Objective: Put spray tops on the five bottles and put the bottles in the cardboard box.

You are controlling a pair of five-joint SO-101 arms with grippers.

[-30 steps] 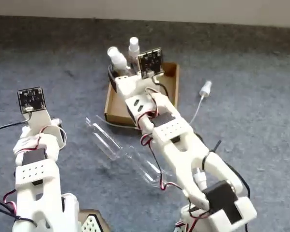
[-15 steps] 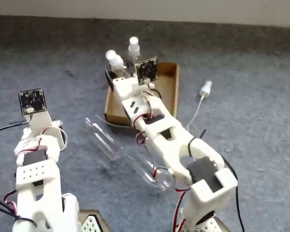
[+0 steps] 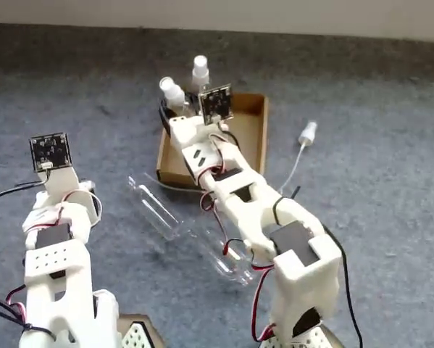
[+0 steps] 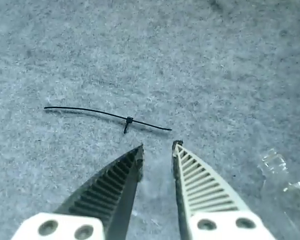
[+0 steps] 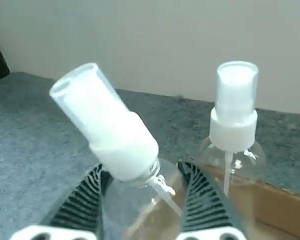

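The task is being judged as partly done. An upright bottle with its spray top on is standing at the far end of the cardboard box, apparently inside it. A tilted bottle, also capped, is being held just beside it, at the box's far corner on the side toward the left arm. Whether this one is resting on the box floor cannot be told.

Two bare bottles are lying on the carpet off the near end of the box. The nearer bare bottle is just beside the box's near corner, and the farther bare bottle is lying partly under the right arm. A loose spray top is lying near the box on the side away from the left arm, its tube trailing back along the carpet. So capping and boxing are being judged as left for at least these two bottles.

The right arm is stretched out over the box from its near end to its far end. The tilted bottle is being clasped by the right gripper, one jaw on each side below the spray top.

The left arm is drawn back, well apart from the box. The left gripper is pointed down at the carpet with its jaws slightly parted and nothing between them. A black cable tie is lying just beyond the tips.
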